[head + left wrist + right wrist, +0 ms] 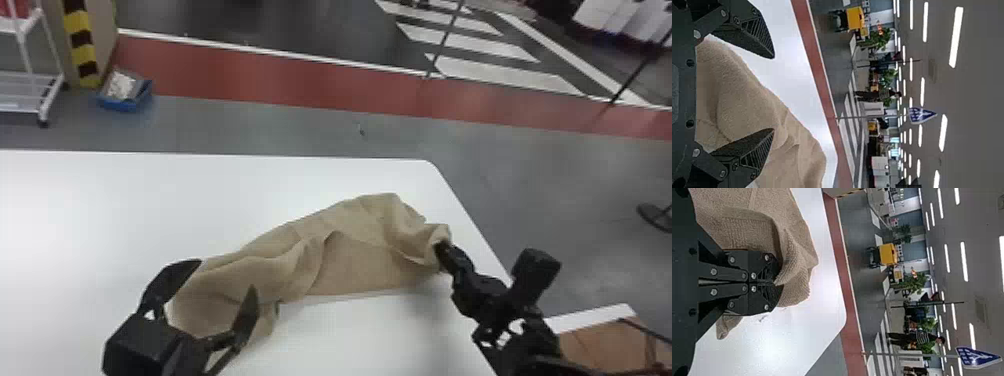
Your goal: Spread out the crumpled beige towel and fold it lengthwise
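reading the head view as a clock face, we have the beige towel (355, 267) lying rumpled on the table (100, 210) around six o'clock, its long run slanting from its own eight o'clock end up toward two. at four o'clock our right pincer (442, 247) has its fingers together, clamped on a bunched bit of that far-right end; we take this as our anchor, so that a pull from the other side would draw the cloth out rather than drag the whole heap along. at eight o'clock our left pincer (226, 274) stands with its fingers well apart over the opposite end, gripping nothing, with loose cloth under and beyond the tips. we judge it is opened that wide because the end there is rounded over in soft folds and offers no clean edge, so we need room to gather one. the step in hand seems to be the spreading, early on: a raised fold crosses the middle and no lengthwise crease is laid. next we should close on a real edge, not a pleat, and draw toward eight o'clock. with the table's side so near our anchored end, a pull toward three would risk leaving cloth hanging over.
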Controlling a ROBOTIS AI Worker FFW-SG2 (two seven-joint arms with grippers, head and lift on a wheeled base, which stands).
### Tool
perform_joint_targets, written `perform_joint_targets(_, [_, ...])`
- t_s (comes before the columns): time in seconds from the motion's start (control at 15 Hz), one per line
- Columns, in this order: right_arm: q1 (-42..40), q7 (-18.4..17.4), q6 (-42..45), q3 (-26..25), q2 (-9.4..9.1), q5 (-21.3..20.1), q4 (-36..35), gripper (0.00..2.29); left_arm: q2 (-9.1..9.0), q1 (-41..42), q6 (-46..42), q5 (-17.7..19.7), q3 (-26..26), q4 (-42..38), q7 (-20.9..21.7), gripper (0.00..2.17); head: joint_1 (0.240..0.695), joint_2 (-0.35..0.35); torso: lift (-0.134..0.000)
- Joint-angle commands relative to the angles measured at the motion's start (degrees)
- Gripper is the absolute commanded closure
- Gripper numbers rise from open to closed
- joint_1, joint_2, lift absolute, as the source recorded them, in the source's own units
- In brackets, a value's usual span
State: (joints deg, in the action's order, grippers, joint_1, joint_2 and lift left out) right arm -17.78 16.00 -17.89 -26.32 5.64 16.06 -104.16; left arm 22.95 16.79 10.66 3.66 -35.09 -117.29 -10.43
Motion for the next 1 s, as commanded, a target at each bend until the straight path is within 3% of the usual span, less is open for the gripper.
perform_joint_targets(0.0, [-0.24,0.0,-0.18,-0.23,0.07,0.02,-0.17,1.9,0.61,0.52,3.9,0.38,-0.07,-0.22,0.76,0.27,0.695,-0.35,-0.124])
perform_joint_targets(0.27, [-0.07,0.0,-0.35,0.48,0.07,-0.07,-0.52,1.9,2.36,2.1,13.04,1.7,0.37,-5.49,2.43,0.46,0.695,-0.35,-0.124])
perform_joint_targets(0.33, [0.02,0.0,-0.35,0.74,0.07,-0.07,-0.52,1.9,2.36,2.45,16.03,1.79,0.46,-6.64,3.4,0.63,0.695,-0.35,-0.124])
perform_joint_targets(0.47, [0.02,0.0,-0.35,0.74,0.07,-0.07,-0.52,1.9,2.45,3.33,20.42,2.49,0.46,-9.01,4.45,0.64,0.695,-0.35,-0.124])
perform_joint_targets(0.6, [-0.07,0.09,-0.18,0.74,0.07,-0.15,-0.69,1.9,2.54,3.77,22.0,6.09,1.52,-10.06,6.04,0.64,0.695,-0.35,-0.124])
perform_joint_targets(0.93, [-0.15,0.09,-0.18,1.01,0.07,-0.07,-0.78,1.9,1.66,2.8,25.34,6.27,0.73,-9.62,6.39,0.64,0.695,-0.35,-0.124])
